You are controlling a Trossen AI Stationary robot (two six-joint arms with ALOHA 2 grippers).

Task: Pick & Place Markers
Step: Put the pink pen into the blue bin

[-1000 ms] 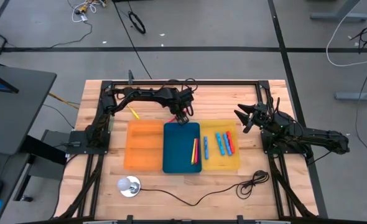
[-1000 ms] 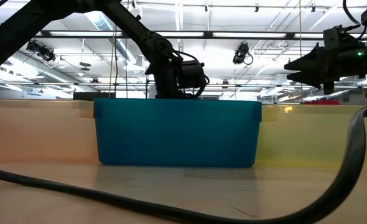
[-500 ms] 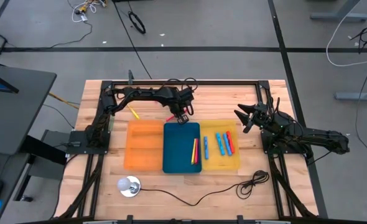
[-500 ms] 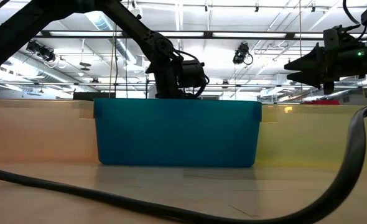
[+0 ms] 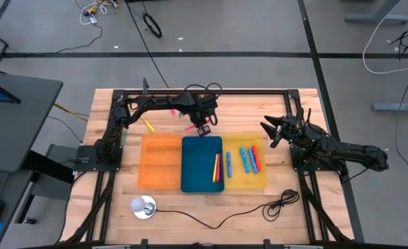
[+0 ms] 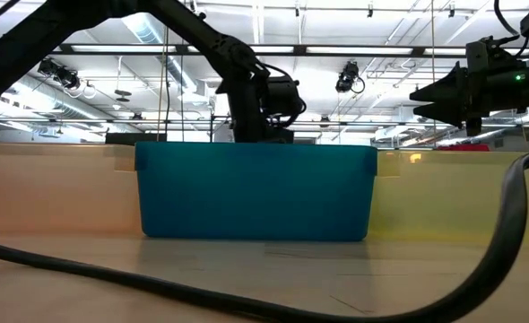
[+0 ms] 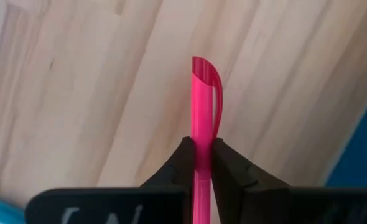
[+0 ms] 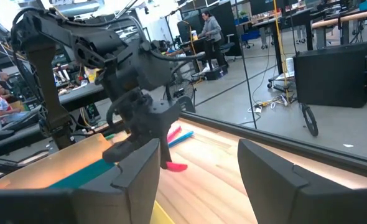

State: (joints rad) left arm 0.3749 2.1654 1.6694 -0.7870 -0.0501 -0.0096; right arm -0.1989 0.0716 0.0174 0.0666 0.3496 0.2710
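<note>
Pale wood-plank counter (image 5: 107, 207), bare grain showing, sitting on a grey concrete floor (image 5: 259, 28). Three flat rectangular trays lying side by side: orange (image 5: 160, 161), blue (image 5: 201, 164), yellow (image 5: 244, 162). Left claw (image 7: 199, 149) hanging just beyond the blue tray's far edge, pinching a thin glossy pink marker (image 7: 203, 99). Right claw (image 8: 196, 165) waiting beyond the yellow tray's far-right corner, fingers parted, gripping nothing.
</note>
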